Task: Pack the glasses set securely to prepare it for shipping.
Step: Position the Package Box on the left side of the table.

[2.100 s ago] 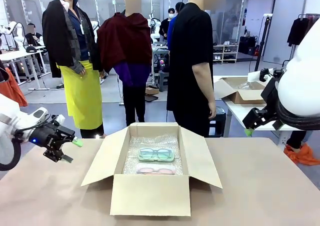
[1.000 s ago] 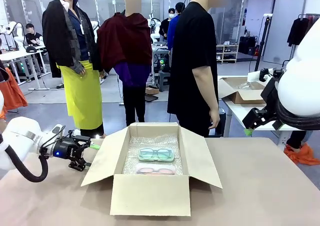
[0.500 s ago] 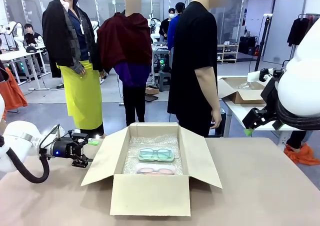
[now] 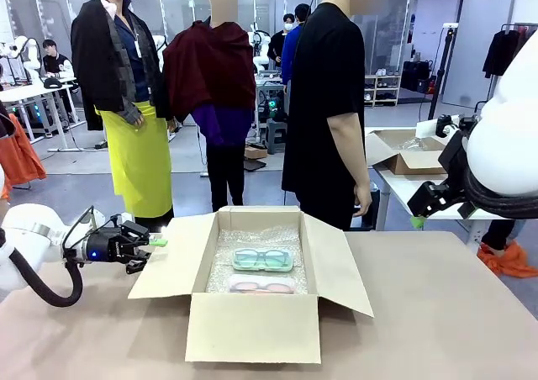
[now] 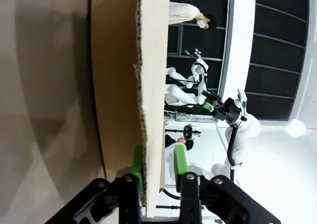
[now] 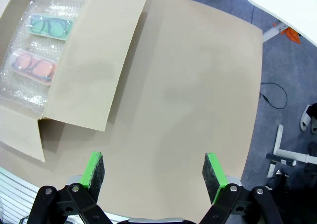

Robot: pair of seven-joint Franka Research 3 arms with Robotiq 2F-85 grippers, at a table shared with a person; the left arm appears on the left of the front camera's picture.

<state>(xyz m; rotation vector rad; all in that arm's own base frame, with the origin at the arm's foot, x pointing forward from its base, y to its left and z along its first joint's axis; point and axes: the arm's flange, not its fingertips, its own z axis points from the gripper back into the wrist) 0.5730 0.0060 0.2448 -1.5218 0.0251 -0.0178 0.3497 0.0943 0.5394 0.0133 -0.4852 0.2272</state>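
An open cardboard box (image 4: 252, 325) stands mid-table, lined with bubble wrap (image 4: 252, 239). The glasses set lies inside: a mint-green pack (image 4: 263, 260) behind a pale pink pack (image 4: 261, 286), both also in the right wrist view as the mint pack (image 6: 49, 27) and pink pack (image 6: 32, 65). My left gripper (image 4: 151, 244) is shut on the outer edge of the box's left flap (image 4: 172, 266). In the left wrist view the green pads (image 5: 137, 169) pinch the flap (image 5: 126, 85) edge-on. My right gripper (image 6: 153, 172) hangs open, high over the table's right part (image 4: 420, 216).
A person in a black shirt (image 4: 324, 102) stands at the table's far side behind the box, hands down. The box's right flap (image 6: 94, 60) lies spread outward. Bare brown table (image 6: 198, 85) stretches right of the box. Another table with an open box (image 4: 403, 153) stands at the back right.
My left gripper moved in to the left flap's edge and shut on it. The flap's outer edge has risen slightly. The right arm has not moved.
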